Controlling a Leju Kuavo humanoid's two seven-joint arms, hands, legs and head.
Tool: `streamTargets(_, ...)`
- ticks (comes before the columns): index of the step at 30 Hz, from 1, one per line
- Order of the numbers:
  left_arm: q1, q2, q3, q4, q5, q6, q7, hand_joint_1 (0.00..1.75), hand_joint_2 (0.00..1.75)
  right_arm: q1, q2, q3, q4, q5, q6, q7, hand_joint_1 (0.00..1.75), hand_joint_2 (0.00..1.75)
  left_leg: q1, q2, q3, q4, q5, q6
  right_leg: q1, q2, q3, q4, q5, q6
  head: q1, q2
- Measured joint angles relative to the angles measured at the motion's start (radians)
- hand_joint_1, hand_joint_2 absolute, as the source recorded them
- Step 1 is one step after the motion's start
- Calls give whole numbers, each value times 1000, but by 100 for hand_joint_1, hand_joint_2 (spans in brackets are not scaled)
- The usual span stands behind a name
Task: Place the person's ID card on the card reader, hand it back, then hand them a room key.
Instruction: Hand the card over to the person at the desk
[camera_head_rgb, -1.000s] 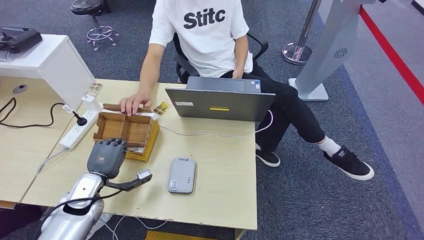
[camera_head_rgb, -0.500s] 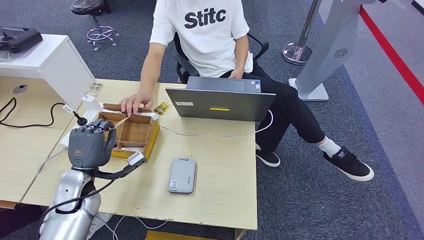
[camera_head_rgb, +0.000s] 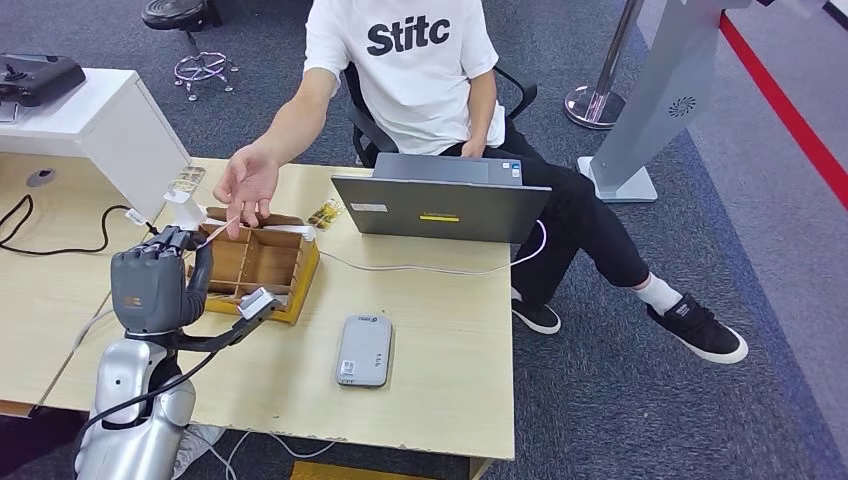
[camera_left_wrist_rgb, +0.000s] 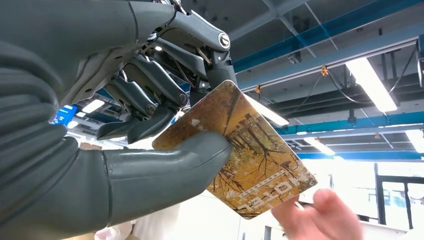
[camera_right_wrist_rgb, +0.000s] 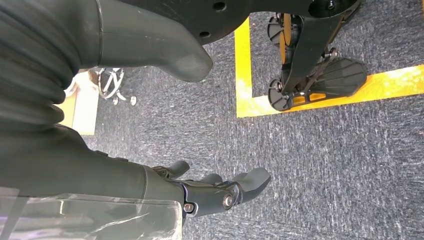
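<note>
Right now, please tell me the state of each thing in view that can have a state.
left hand: raised, pinching the room key.
room key: held up, far edge at the person's fingers.
right hand: hanging over the floor, holds nothing, fingers apart.
wooden box: open on top, on the table.
card reader: flat on the table, nothing on it.
laptop: lid open, facing the person.
power strip: two plugs in it.
</note>
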Motion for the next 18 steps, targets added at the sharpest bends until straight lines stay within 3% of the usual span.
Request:
streamTargets(8, 0, -6, 6, -6, -7, 2, 1, 175, 175, 0, 1, 0, 0, 1, 1, 0, 0, 175, 0, 0, 0, 0, 0, 0, 0, 0, 0, 0, 0, 0, 0, 0)
streamTargets(9, 0, -6, 6, -6, -7, 2, 2, 160, 175, 0, 1, 0, 0, 1, 1, 0, 0, 175, 0, 0, 0, 0, 0, 0, 0, 0, 0, 0, 0, 0, 0, 0)
streamTargets(13, 0, -7, 6, -7, -8, 2, 5, 31, 175, 0, 1, 0, 0, 3, 3, 1, 0, 175, 0, 0, 0, 0, 0, 0, 0, 0, 0, 0, 0, 0, 0, 0)
streamTargets(16, 0, -7, 6, -8, -4, 2, 5, 0, 175, 0, 1, -1, 0, 5, 5, 1, 0, 175, 0, 0, 0, 0, 0, 0, 0, 0, 0, 0, 0, 0, 0, 0)
streamTargets(18, 0, -7, 6, -12, 3, 2, 2, 0, 175, 0, 1, -1, 0, 6, 5, 1, 0, 175, 0, 0, 0, 0, 0, 0, 0, 0, 0, 0, 0, 0, 0, 0)
